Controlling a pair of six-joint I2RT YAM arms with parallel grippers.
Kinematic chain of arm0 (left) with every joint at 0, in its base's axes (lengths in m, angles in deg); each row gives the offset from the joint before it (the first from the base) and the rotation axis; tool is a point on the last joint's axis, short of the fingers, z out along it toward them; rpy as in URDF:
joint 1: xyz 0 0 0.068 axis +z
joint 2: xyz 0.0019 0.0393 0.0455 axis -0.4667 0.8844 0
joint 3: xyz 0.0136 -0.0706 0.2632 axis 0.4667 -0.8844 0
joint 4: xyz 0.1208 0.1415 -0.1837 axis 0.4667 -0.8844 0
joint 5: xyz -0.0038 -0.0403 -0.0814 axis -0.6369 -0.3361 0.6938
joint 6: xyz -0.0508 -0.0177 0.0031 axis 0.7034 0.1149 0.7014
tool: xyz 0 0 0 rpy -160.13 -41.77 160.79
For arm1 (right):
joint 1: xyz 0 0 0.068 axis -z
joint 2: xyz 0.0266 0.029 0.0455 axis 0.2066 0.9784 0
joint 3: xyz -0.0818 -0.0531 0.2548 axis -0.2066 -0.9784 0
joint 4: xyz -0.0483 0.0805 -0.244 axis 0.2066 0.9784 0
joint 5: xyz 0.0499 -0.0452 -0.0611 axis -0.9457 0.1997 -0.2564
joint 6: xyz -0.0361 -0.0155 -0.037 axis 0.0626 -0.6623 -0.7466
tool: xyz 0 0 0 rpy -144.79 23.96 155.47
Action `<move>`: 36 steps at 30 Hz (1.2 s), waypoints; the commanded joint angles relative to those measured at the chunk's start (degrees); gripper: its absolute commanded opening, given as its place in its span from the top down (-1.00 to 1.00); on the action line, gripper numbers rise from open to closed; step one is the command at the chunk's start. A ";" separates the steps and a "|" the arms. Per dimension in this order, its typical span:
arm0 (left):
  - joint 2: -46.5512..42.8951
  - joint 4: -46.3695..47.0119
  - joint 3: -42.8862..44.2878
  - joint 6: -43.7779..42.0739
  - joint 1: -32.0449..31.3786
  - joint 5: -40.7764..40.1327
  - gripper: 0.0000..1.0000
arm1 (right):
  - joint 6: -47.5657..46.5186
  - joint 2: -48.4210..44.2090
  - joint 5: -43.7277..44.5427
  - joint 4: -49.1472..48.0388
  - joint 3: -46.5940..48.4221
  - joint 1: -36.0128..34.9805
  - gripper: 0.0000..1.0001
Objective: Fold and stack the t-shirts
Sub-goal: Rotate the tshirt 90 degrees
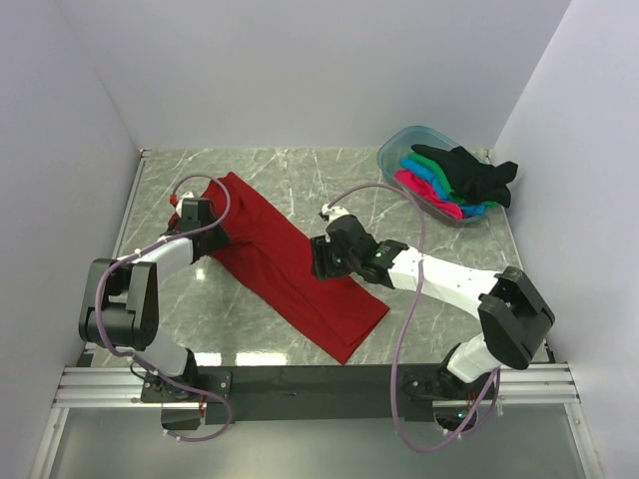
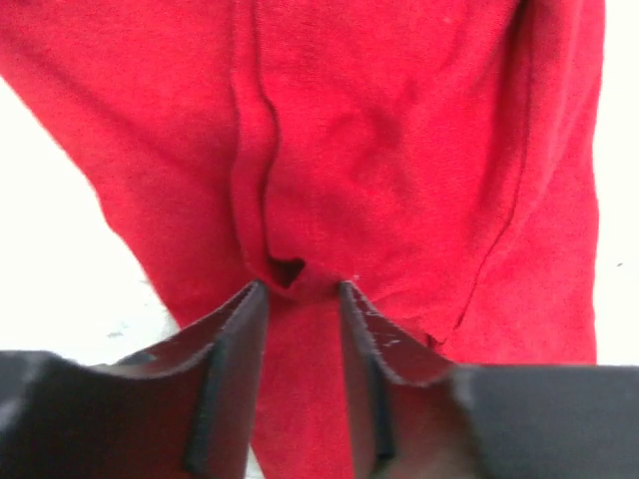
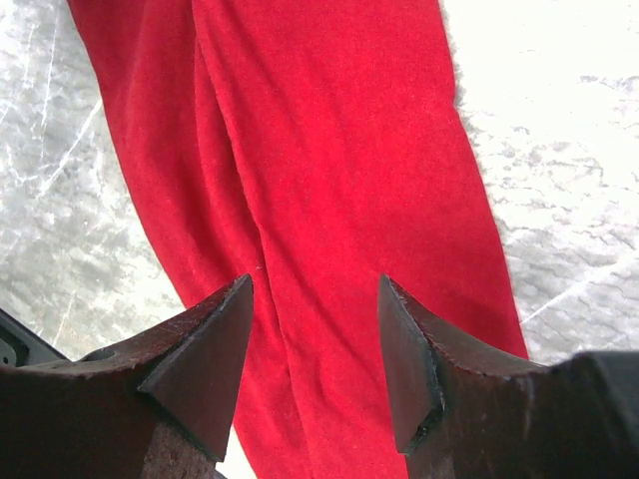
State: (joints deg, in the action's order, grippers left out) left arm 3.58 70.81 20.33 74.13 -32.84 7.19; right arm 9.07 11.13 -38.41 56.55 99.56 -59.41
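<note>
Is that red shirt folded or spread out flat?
Folded: the red shirt lies as a long narrow strip with overlapping layers.

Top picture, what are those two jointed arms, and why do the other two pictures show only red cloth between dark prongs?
They are two robot arms bolted at the table's near edge, seen by a camera above. Each ends in a two-finger gripper with its own small camera. The other two pictures come from those, so the dark prongs are the fingers. A red shirt lies as a long strip on the marble. The left gripper is closing on a bunch of it. The right gripper stands open over it, holding nothing. At the far right a clear tub holds more shirts: black, green, blue, pink.
</note>
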 commanded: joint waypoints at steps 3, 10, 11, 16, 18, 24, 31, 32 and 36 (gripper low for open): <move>0.26 2.19 2.34 -0.06 -1.31 -0.42 0.52 | -1.18 -3.97 1.35 -1.30 -0.68 -0.50 -0.20; -1.67 2.19 1.29 -0.33 -2.98 -0.06 0.99 | -0.65 -4.59 2.58 -0.43 -1.21 -0.50 -0.20; -2.28 2.19 1.02 -0.15 -3.68 -1.20 0.99 | -0.65 -4.67 2.76 -0.42 -1.38 -0.42 -0.20; -8.17 2.19 -2.22 0.99 -5.70 -5.16 0.99 | -0.56 -4.76 3.47 0.36 -1.21 -0.50 -0.20; -10.97 2.19 -3.37 1.69 -6.76 -6.56 0.99 | -0.56 -4.76 3.55 0.37 -1.03 -0.50 -0.20; -15.64 -0.35 -6.36 2.66 -8.61 -9.47 0.99 | -0.30 -4.24 2.76 0.45 -0.68 -0.59 -0.20; -13.72 -2.37 -7.25 1.26 -9.22 -6.83 0.68 | -0.21 -3.10 2.15 0.98 -0.33 -0.50 -0.20; -13.36 -2.90 -6.81 0.99 -9.22 -7.35 0.58 | -0.21 -3.01 2.23 0.98 -0.16 -0.59 -0.20; -13.53 -5.71 -2.51 0.20 -9.13 -9.99 -0.02 | -0.21 -3.71 2.58 1.51 -0.42 -0.68 -0.20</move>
State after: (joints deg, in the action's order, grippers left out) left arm -9.53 66.83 13.27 75.11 -41.80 -0.53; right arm 8.79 8.53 -36.22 57.97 98.40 -59.43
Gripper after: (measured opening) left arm 0.471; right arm 0.600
